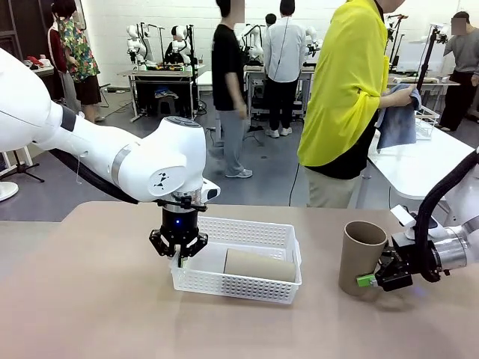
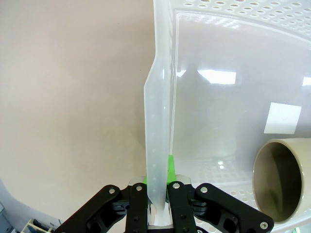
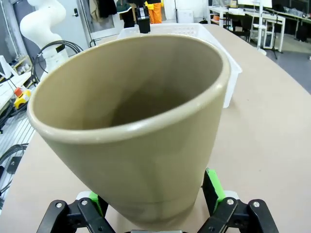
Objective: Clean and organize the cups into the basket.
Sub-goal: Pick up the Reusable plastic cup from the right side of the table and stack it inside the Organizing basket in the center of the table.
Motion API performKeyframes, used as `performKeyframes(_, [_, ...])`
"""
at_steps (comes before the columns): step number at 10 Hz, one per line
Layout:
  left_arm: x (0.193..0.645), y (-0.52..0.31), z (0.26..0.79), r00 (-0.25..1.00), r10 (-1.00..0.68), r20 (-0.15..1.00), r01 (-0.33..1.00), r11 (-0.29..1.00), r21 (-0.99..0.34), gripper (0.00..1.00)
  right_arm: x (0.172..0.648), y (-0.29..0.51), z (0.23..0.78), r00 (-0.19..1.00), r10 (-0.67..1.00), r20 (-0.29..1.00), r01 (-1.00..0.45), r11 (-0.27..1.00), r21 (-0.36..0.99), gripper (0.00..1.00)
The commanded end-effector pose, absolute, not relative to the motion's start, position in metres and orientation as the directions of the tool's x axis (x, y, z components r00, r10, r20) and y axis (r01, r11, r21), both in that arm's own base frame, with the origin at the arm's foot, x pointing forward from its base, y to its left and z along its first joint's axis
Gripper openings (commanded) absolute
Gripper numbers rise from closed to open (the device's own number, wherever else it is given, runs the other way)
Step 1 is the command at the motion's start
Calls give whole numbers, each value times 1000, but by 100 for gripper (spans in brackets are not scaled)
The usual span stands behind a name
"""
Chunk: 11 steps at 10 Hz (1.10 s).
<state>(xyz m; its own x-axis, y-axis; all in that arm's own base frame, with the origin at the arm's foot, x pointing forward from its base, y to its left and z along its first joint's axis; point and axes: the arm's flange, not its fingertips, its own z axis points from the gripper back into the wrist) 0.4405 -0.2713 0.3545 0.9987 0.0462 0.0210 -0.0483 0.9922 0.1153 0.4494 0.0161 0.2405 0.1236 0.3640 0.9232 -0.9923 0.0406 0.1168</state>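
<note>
A white mesh basket (image 1: 287,238) sits mid-table with one tan cup (image 1: 259,265) lying on its side inside. My left gripper (image 1: 178,253) is shut on the basket's left wall; in the left wrist view the wall (image 2: 156,121) runs straight between the fingers of the left gripper (image 2: 158,180), and the lying cup's mouth (image 2: 279,180) shows at the right. A second tan cup (image 1: 362,256) stands upright right of the basket. My right gripper (image 1: 370,279) grips its lower part; in the right wrist view the green pads (image 3: 214,187) flank the cup (image 3: 131,126).
A person in a yellow top stands at the far right side of the table holding a blue-grey cloth (image 1: 398,120) in both hands. The basket's corner (image 3: 228,63) lies beyond the held cup. Bare tan tabletop (image 1: 90,299) spreads left and in front.
</note>
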Motion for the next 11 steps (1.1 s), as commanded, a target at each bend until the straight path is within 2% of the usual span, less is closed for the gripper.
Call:
performKeyframes(1, [440,-269,351,999,39,13,-41,991,124,0,452,18,236,84,351,933,-996,55,69,37])
performKeyframes(2, [440,-269,351,999,39,13,-41,991,124,0,451,18,236,80,352,933,-996,51,66,0])
performKeyframes(4, [440,-269,351,999,39,13,-41,991,124,0,451,18,235,78,355,932,-997,49,65,0])
performKeyframes(5, [440,-269,351,999,39,13,-41,991,124,0,451,18,236,77,355,932,-997,48,64,21])
performKeyframes(6, [440,-269,351,999,39,13,-41,991,124,0,448,18,240,76,359,930,-997,57,59,21])
performKeyframes(7, [440,-269,351,999,39,13,-41,991,124,0,438,29,271,133,386,913,-991,81,111,21])
performKeyframes(9, [440,-269,351,999,39,13,-41,991,124,0,407,55,372,44,421,906,-998,65,18,21])
performKeyframes(11, [440,-269,351,999,39,13,-41,991,124,0,390,68,453,-12,461,887,-993,100,-66,21])
